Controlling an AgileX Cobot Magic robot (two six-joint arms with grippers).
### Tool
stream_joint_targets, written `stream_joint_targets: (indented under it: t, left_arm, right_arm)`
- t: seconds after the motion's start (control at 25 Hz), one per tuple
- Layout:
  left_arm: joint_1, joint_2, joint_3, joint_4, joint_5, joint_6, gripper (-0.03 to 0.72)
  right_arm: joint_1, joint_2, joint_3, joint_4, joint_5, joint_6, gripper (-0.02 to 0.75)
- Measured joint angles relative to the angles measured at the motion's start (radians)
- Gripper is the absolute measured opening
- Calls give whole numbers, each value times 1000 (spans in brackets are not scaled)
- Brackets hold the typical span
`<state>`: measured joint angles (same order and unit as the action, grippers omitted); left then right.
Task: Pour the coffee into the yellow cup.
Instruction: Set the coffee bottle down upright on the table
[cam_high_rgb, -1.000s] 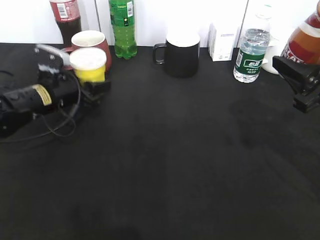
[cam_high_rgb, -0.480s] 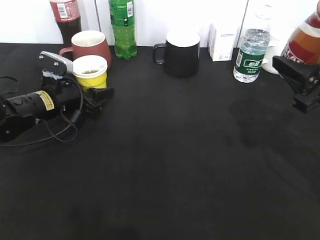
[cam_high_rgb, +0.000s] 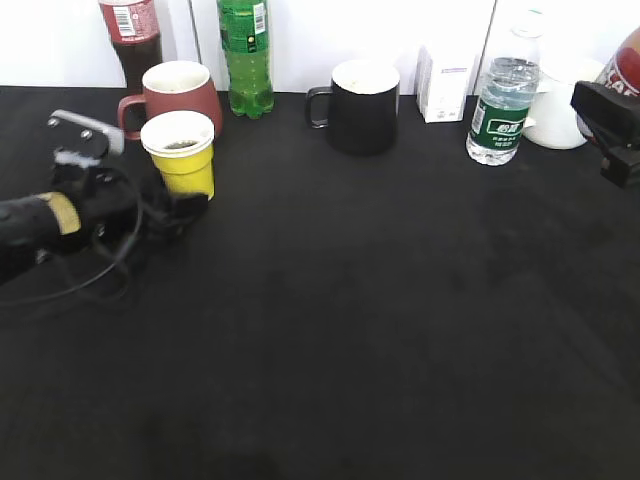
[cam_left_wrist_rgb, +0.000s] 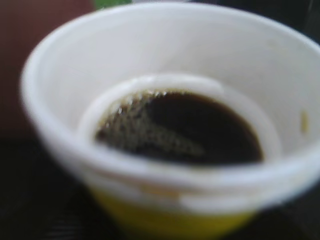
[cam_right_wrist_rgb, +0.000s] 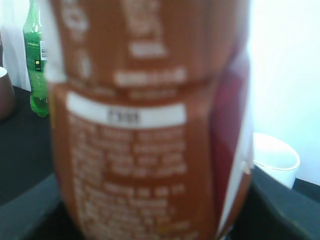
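Maroon mug (cam_high_rgb: 180, 92) just behind yellow cup (cam_high_rgb: 182, 153), green bottle (cam_high_rgb: 246, 55) beside

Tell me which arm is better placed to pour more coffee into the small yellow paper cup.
Right. Its claw holds the brown coffee bottle, though far from the yellow cup. The left claw sits beside that cup.

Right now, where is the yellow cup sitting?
In the exterior view the yellow cup stands on the left of the black table, just in front of the maroon mug, with the left gripper right beside it.
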<state>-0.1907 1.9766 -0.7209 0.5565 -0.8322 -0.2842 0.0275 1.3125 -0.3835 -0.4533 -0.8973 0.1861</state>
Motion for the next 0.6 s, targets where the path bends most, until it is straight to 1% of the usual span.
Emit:
stream_joint_targets:
  t: [0.2,0.24,0.28,0.36,0.4,0.48,0.56,0.6]
  left_arm:
    - [1,-202,165,-1,24,-1,591]
    - [1,-249,186,7,21,-9,589]
    - [1,-306,199,19,8,-35,588]
    - [1,-378,201,71,-42,-105,589]
    - [-9,-403,201,102,-60,-132,588]
    - [-39,-427,201,140,-92,-144,587]
    - [-59,-428,201,152,-121,-144,587]
    - [-60,-428,201,152,-125,-144,587]
  right_arm:
    - [0,0,0,1,0,2,537]
    - [0,2,0,11,0,2,537]
    - [0,25,0,45,-2,2,537]
    - [0,140,-1,134,-14,2,537]
    - [0,218,-1,160,-50,-2,537]
    - [0,410,-16,202,-177,-48,537]
    - [0,598,-69,225,-241,-59,537]
    - [0,651,-89,228,-266,-63,537]
